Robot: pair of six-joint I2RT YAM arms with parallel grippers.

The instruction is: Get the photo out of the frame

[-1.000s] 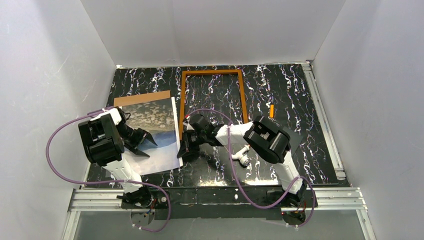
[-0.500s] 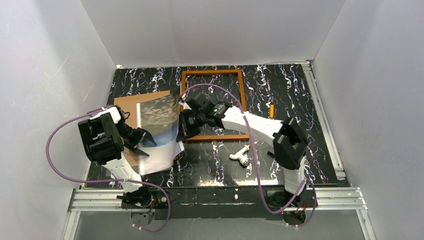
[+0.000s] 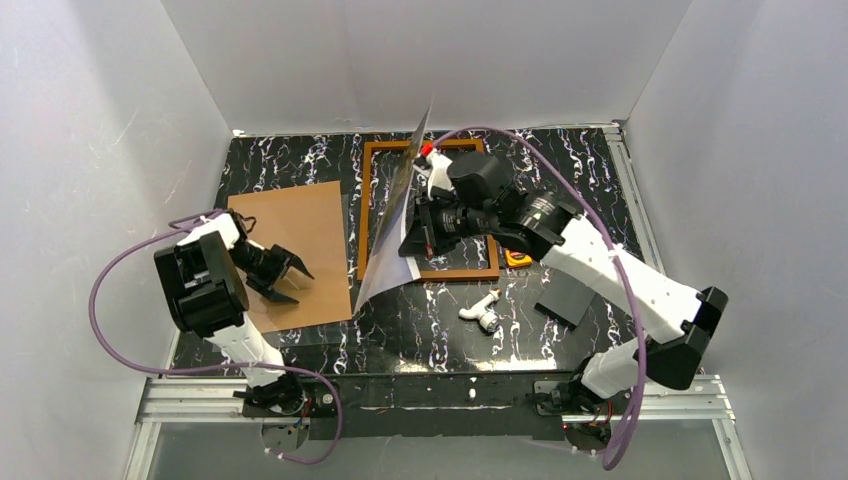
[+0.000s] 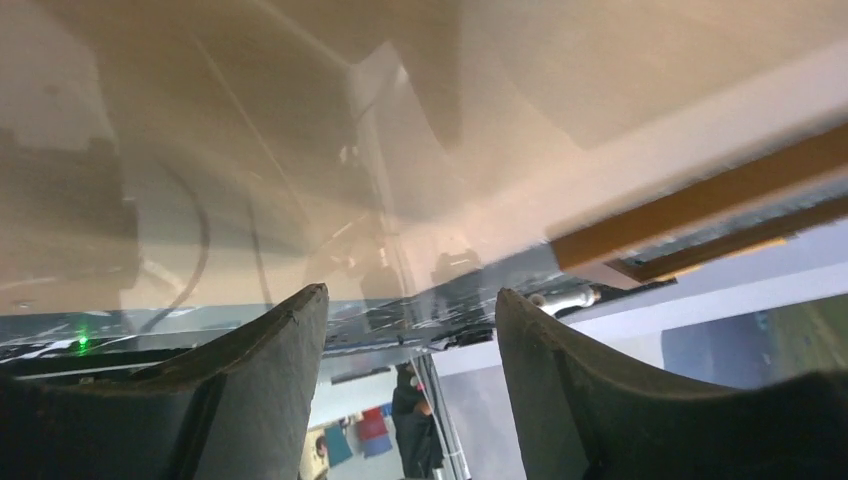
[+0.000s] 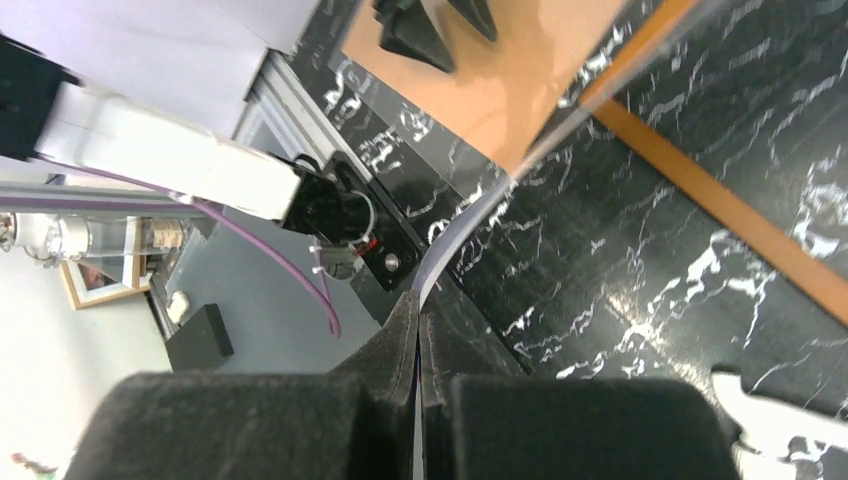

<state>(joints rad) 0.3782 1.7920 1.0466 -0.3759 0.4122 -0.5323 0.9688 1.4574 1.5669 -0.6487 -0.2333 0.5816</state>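
Note:
The photo (image 3: pixel 380 265) hangs almost on edge, lifted above the table, over the left part of the frame, with its printed face toward the camera. My right gripper (image 3: pixel 412 235) is shut on its edge. In the right wrist view the thin sheet (image 5: pixel 470 225) runs out from between the closed fingertips (image 5: pixel 418 310). The frame (image 3: pixel 460 272) of reddish-brown wood lies flat at the back centre, with only the marbled table inside it. Its tan board (image 3: pixel 300 250) lies bare at the left. My left gripper (image 3: pixel 288 277) is open and empty just above that board (image 4: pixel 250 120).
A clear sheet's edge (image 3: pixel 300 338) shows under the tan board. A small white object (image 3: pixel 480 312), a dark grey flat panel (image 3: pixel 563 297) and a small orange item (image 3: pixel 518 259) lie near the frame. White walls enclose the table.
My right gripper has pulled the photo off the tan board and raised it up and to the right, over the frame's left side. The board is now uncovered. My left gripper stayed in place.

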